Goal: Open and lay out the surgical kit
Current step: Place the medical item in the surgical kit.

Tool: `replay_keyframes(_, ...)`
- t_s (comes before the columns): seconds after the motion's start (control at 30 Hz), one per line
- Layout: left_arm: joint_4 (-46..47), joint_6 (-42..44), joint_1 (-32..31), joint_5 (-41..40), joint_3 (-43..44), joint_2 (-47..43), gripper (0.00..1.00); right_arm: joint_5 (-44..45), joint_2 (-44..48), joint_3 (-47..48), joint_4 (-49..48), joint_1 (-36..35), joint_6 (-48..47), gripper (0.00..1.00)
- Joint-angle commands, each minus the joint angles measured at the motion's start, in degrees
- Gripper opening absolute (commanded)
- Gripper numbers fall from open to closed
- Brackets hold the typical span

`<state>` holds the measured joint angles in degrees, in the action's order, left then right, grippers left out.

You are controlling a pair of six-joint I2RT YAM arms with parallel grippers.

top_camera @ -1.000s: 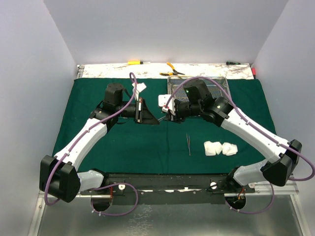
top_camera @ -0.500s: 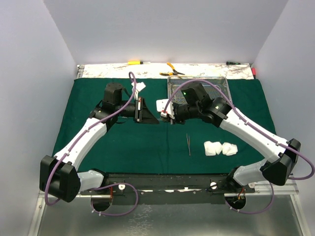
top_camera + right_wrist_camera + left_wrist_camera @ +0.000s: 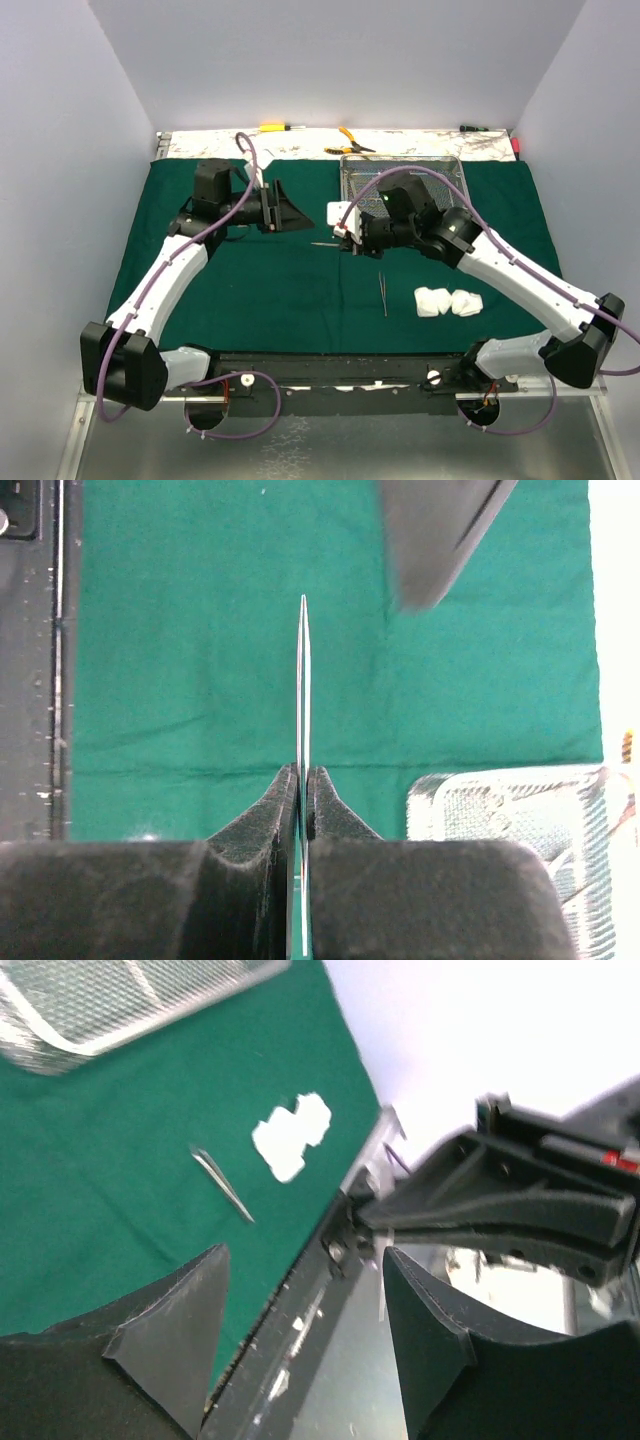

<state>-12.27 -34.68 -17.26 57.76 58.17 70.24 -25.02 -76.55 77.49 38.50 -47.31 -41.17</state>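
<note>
Green cloth (image 3: 250, 290): spread flat. Right gripper (image 3: 303, 772): clamped on tweezers (image 3: 303, 680); best lowered flat, parallel beside the laid pair (image 3: 383, 293), before release. Left gripper (image 3: 300, 1290): open, empty.

Cloth wrap (image 3: 250, 290): dark green, plain.
Tray (image 3: 452, 168): silver steel, fine wire-mesh pattern.
Gauze rolls (image 3: 447, 301): white.
Tweezers (image 3: 384, 293): silver.
Slim instrument (image 3: 303, 680): bright silver.
Fingers (image 3: 250, 825): black on both arms.
Arms (image 3: 165, 285): white shells, black joints, purple cables.
Bench (image 3: 230, 143): pale, marbled with dark flecks.
Pliers (image 3: 350, 142): yellow handles.
Screwdriver (image 3: 272, 127): yellow handle.
Walls (image 3: 330, 60): pale lavender-grey.
</note>
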Motion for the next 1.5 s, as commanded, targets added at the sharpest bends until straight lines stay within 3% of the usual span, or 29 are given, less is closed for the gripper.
replay_keyframes(0.0,-2.4,-0.6,6.3,-12.5,0.2,-1.8,0.64,6.7,3.8,-6.5,-5.7,-0.5,18.3,0.01)
replay_keyframes(0.13,-8.0,0.2,9.4,-27.6,-1.0,-3.4,0.64,21.4,0.0,-7.1,-5.1,-0.5,43.7,0.01)
replay_keyframes(0.23,-10.4,0.5,9.7,-35.2,-1.9,-4.4,0.64,23.8,-5.0,-8.1,-1.9,-0.5,55.7,0.01)
replay_keyframes(0.37,-11.3,-0.5,9.7,-37.2,-3.7,-5.2,0.64,33.2,-7.8,-13.2,-3.3,-0.5,74.6,0.01)
replay_keyframes(0.53,-11.8,-2.4,9.7,-36.7,-6.7,-6.6,0.64,40.3,-7.1,-21.2,-6.2,-0.5,90.4,0.01)
replay_keyframes(0.67,-11.9,-3.0,9.8,-36.7,-9.6,-8.3,0.64,46.2,-9.1,-22.5,-3.5,-1.1,96.1,0.01)
replay_keyframes(0.9,-12.1,-2.4,9.7,-36.1,-11.5,-8.2,0.64,47.4,-12.5,-24.3,-6.0,-1.9,100.7,0.01)
replay_keyframes(1.47,-13.0,0.0,9.7,-36.6,-12.2,-7.8,0.63,47.2,-13.2,-27.6,-11.5,-4.6,92.5,0.01)
